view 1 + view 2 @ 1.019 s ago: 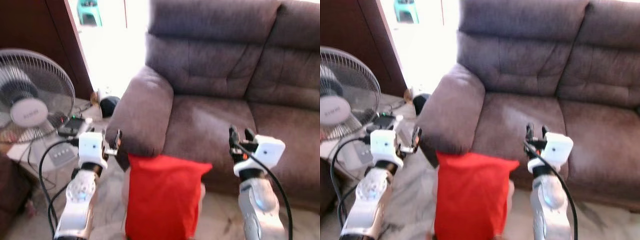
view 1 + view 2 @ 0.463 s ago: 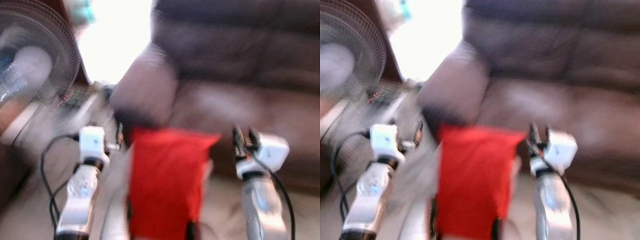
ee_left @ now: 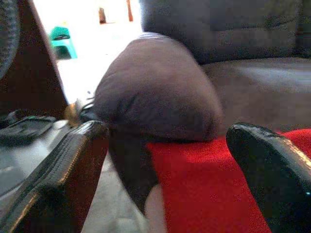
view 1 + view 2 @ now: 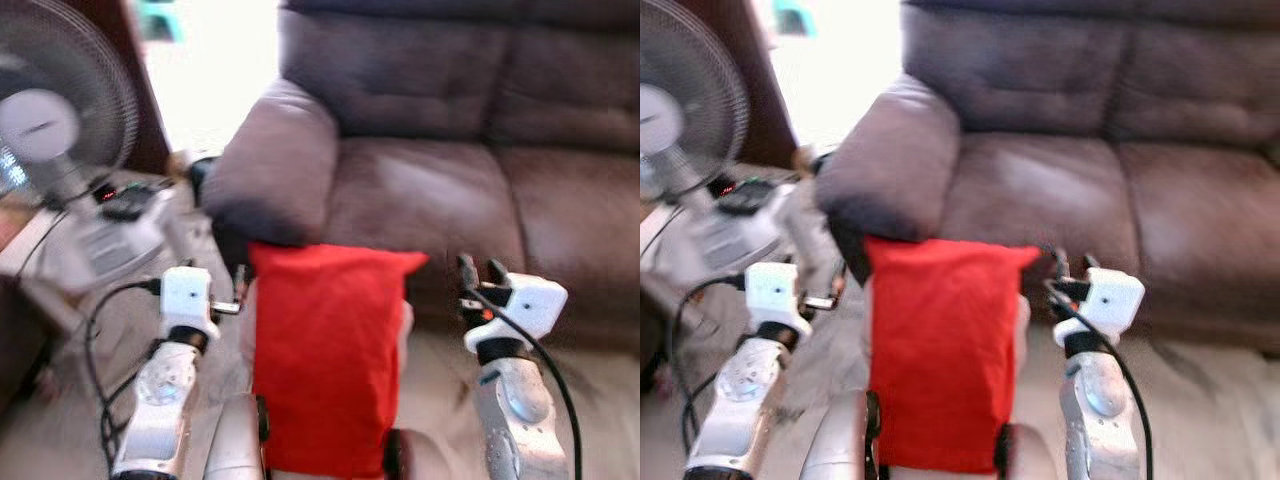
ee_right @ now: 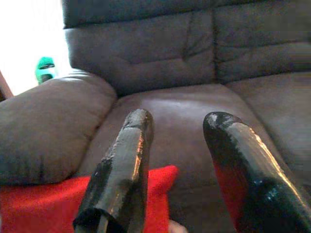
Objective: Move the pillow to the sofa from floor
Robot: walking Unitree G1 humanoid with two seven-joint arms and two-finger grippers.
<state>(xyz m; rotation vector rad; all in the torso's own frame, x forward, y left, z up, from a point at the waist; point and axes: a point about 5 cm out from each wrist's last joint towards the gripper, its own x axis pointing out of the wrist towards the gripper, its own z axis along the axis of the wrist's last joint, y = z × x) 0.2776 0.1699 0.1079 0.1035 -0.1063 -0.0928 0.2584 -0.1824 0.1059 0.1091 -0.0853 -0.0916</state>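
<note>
Left wrist view looks between the left gripper's (image 3: 165, 179) two black fingers (image 3: 58, 184), which stand spread wide with nothing between them; beyond the gap lie the sofa's armrest (image 3: 155, 92) and the top edge of the red pillow (image 3: 204, 184). Right wrist view shows the right gripper (image 5: 175, 165) also parted, its fingertips apart and bare, aimed at the seat cushion (image 5: 180, 116) of the brown sofa (image 5: 146, 29), with a corner of the red pillow below them.

From the head camera, the left gripper (image 4: 238, 285) hangs just beside the pillow's upper left edge, and the right gripper (image 4: 478, 272) sits near its upper right corner; whether either touches the fabric cannot be told. The pillow (image 4: 325, 355) stands upright between the two silver arms, its long axis running up and down, its broad red face turned toward the camera. Its top edge is level with the front of the seat cushion and tucked just under the armrest's front end; its lower edge is in view near the bottom of the picture. It is not on the seat.

A standing fan (image 4: 60, 120) is at the far left, beside a bright doorway (image 4: 210, 70), with a power strip (image 4: 125, 205) near its base.
</note>
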